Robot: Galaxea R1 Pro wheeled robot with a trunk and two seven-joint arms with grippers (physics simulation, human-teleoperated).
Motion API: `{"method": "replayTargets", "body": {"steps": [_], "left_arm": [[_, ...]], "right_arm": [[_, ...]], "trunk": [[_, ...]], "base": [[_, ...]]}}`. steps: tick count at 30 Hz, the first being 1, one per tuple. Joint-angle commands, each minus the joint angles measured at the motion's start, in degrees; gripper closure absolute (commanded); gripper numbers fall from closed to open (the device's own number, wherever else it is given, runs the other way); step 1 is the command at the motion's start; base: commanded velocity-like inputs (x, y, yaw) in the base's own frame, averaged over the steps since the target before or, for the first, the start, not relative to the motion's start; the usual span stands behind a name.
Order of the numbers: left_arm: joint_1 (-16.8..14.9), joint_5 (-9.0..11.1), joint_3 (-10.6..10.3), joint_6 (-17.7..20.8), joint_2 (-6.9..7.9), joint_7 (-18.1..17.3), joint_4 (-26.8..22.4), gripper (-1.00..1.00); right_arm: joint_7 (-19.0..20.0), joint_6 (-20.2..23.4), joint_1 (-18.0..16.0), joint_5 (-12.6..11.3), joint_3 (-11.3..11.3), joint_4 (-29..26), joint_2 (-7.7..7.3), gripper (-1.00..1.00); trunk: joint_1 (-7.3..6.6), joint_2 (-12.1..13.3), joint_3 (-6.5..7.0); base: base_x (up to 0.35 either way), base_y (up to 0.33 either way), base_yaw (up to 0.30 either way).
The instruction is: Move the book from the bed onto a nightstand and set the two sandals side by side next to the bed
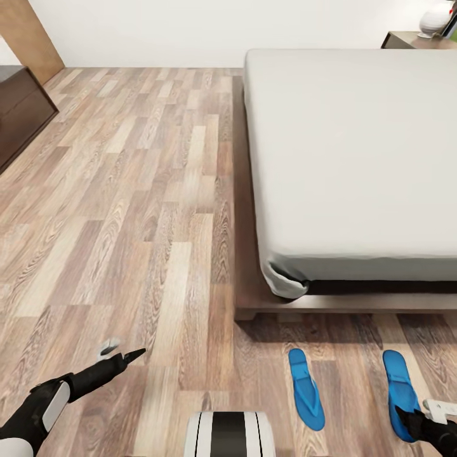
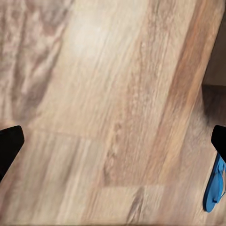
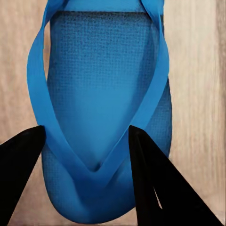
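The dark sideboard (image 1: 19, 111) at far left is cut off by the frame edge. Left claw (image 1: 124, 355) hangs over bare plank floor (image 1: 127, 209), fingers apart, gripping nothing. The left sandal (image 1: 305, 388) lies flat on the floor just off the bed's (image 1: 355, 158) foot corner. The right sandal (image 1: 400, 393) lies near it, its toe end partly hidden under the right claw (image 3: 87, 155), whose fingers stand apart on either side of the straps. Contact cannot be told. The nightstand (image 1: 416, 40) at far right is cropped; the white object on it is unclear.
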Motion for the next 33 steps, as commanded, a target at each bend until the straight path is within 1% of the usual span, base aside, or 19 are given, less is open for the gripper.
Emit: {"method": "replayTargets", "body": {"steps": [1, 10, 16, 18, 20, 21, 22, 23, 24, 25, 28, 33], "left_arm": [[0.0, 0.4, 0.1, 0.5, -0.01, -0.1, 0.0, -1.00], [0.0, 0.3, 0.1, 0.5, -0.02, -0.1, 0.0, -1.00], [0.0, 0.4, 0.1, 0.5, -0.07, -0.1, 0.0, -1.00], [0.0, 0.3, 0.1, 0.5, -0.09, -0.1, 0.0, -1.00], [0.0, 0.3, 0.1, 0.5, -0.10, -0.1, 0.0, -1.00], [0.0, 0.3, 0.1, 0.5, -0.11, -0.1, 0.0, -1.00], [0.0, 0.3, 0.1, 0.5, -0.11, -0.1, 0.0, -1.00], [0.0, 0.3, 0.1, 0.5, -0.11, -0.1, 0.0, -1.00], [0.0, 0.3, 0.1, 0.5, -0.11, -0.1, 0.0, -1.00], [0.0, 0.3, 0.1, 0.5, -0.11, -0.1, 0.0, -1.00], [0.0, 0.3, 0.1, 0.5, -0.11, -0.1, 0.0, -1.00], [0.0, 0.3, 0.0, 0.5, -0.31, -0.1, 0.0, -1.00]], "right_arm": [[0.4, 0.3, 0.0, -0.6, -0.2, -0.1, 0.01, 1.00], [0.4, 0.3, 0.0, -0.6, -0.2, -0.1, 0.01, 1.00], [0.3, 1.3, -0.2, -0.5, -0.1, -0.1, 0.01, 1.00], [0.4, 2.8, -0.3, -0.4, -0.1, -0.3, 0.01, 1.00], [0.4, 7.7, -0.4, -0.3, -0.1, -0.7, 0.01, 1.00], [0.4, 9.0, -0.6, -0.3, -0.1, -0.8, 0.01, 1.00], [0.3, 12.5, -2.8, -0.2, -0.1, -1.2, 0.01, 1.00], [0.3, 14.7, -6.6, -0.2, -0.1, -1.4, 0.01, 1.00], [0.3, 15.6, -8.8, -0.1, -0.1, -1.4, 0.01, 1.00], [0.3, 16.2, -10.2, -0.1, -0.1, -1.4, 0.01, 1.00], [0.4, 17.1, -12.1, 0.0, -0.1, -1.5, 0.01, 1.00], [0.5, 17.4, -12.9, 0.0, -0.1, -1.6, 0.01, 1.00]], "trunk": [[-0.01, 0.0, -0.03], [-0.01, 0.0, -0.03], [-0.01, 0.0, -0.03], [-0.01, 0.0, -0.03], [-0.01, 0.0, -0.03], [-0.01, 0.0, -0.03], [-0.01, 0.0, -0.03], [-0.01, 0.0, -0.03], [-0.01, 0.0, -0.03], [-0.01, 0.0, -0.03], [-0.01, 0.0, -0.03], [-0.01, 0.0, -0.03]], "base": [[0.000, 0.322, 0.000], [0.000, 0.320, 0.000], [0.000, 0.072, 0.000], [0.000, 0.007, 0.000], [0.000, 0.003, 0.000], [0.000, 0.002, 0.000], [0.000, 0.000, 0.000], [0.000, 0.000, 0.000], [0.000, 0.000, 0.000], [0.000, 0.000, 0.000], [0.000, 0.000, 0.000], [0.000, 0.000, 0.000]]}}
